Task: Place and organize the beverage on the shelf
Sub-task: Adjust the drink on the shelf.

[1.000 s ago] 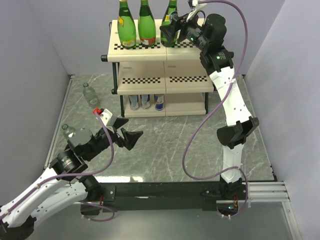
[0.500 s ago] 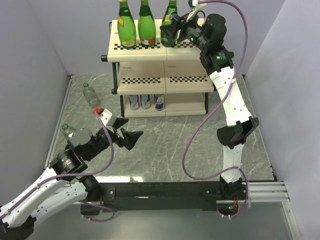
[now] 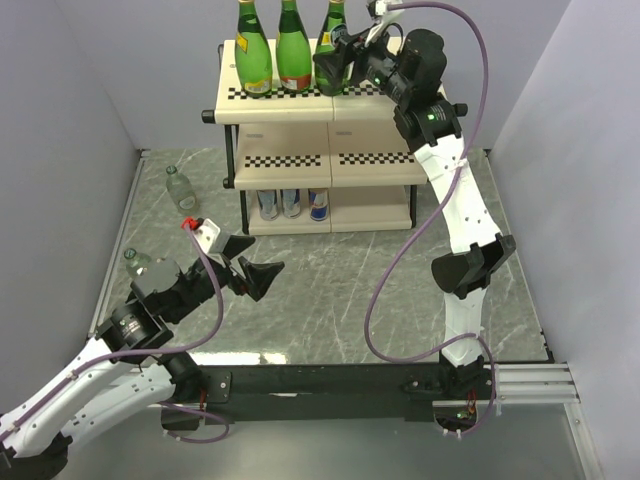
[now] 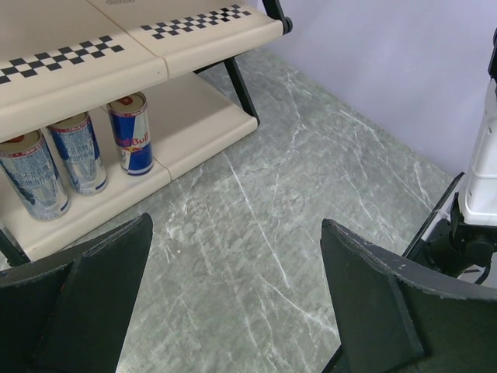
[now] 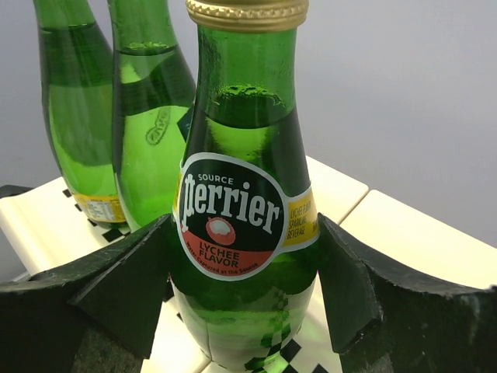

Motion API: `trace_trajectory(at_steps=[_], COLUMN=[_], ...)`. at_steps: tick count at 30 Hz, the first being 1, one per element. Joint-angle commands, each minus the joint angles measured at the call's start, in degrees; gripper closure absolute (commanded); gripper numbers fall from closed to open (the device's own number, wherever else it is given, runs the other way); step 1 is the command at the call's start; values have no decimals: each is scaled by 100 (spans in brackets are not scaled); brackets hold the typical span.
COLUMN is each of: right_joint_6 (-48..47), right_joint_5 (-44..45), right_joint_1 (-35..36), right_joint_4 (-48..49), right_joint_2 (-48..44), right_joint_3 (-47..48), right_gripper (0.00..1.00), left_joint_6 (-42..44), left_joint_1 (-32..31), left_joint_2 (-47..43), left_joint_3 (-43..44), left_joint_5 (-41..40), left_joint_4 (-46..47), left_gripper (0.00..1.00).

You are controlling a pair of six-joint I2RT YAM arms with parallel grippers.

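The shelf [image 3: 380,105] stands at the back, cream boards with checkered front strips. Two green bottles [image 3: 253,50] [image 3: 293,50] stand on its top board. My right gripper [image 3: 332,70] is at the top board, shut on a third green Perrier bottle [image 3: 337,22], upright, just right of the other two. In the right wrist view both fingers [image 5: 124,287] press the bottle [image 5: 245,132] at its lower body, over the board [image 5: 419,241]. My left gripper [image 3: 255,272] is open and empty above the floor in front of the shelf; it also shows in the left wrist view [image 4: 235,225].
Three cans [image 3: 292,203] stand on the bottom board, also in the left wrist view [image 4: 78,151]. Two clear bottles stand on the grey marbled floor at the left, one near the shelf [image 3: 180,188] and one by my left arm [image 3: 140,262]. Purple walls close in both sides.
My right gripper has shifted a little to the left with the Perrier bottle, closer to the other two green bottles. The left arm has barely moved.
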Motion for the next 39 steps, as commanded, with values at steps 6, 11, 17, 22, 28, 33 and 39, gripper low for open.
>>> trace_trajectory(at_steps=[6, 11, 17, 22, 28, 33, 39], right_joint_6=[-1, -1, -194, -185, -220, -238, -212], right_joint_5=[73, 187, 257, 231, 319, 345, 345], right_joint_1=[101, 101, 110, 101, 101, 84, 84], right_joint_4=[158, 140, 114, 114, 158, 211, 219], right_joint_2=[-19, -62, -106, -107, -106, -27, 43], right_joint_3=[148, 122, 139, 148, 165, 157, 183], right_gripper=[28, 20, 14, 14, 18, 22, 17], left_joint_6=[-118, -101, -109, -109, -118, -136, -136], left_joint_1=[16, 16, 16, 16, 16, 16, 16], left_joint_2=[-48, -4, -4, 5, -22, -39, -48], left_joint_3=[-22, -5, -5, 4, 22, 4, 22], left_joint_5=[-52, -35, -17, -8, -17, -17, -35], left_joint_4=[122, 140, 149, 157, 140, 131, 105], left_gripper=[5, 5, 5, 5, 5, 5, 5])
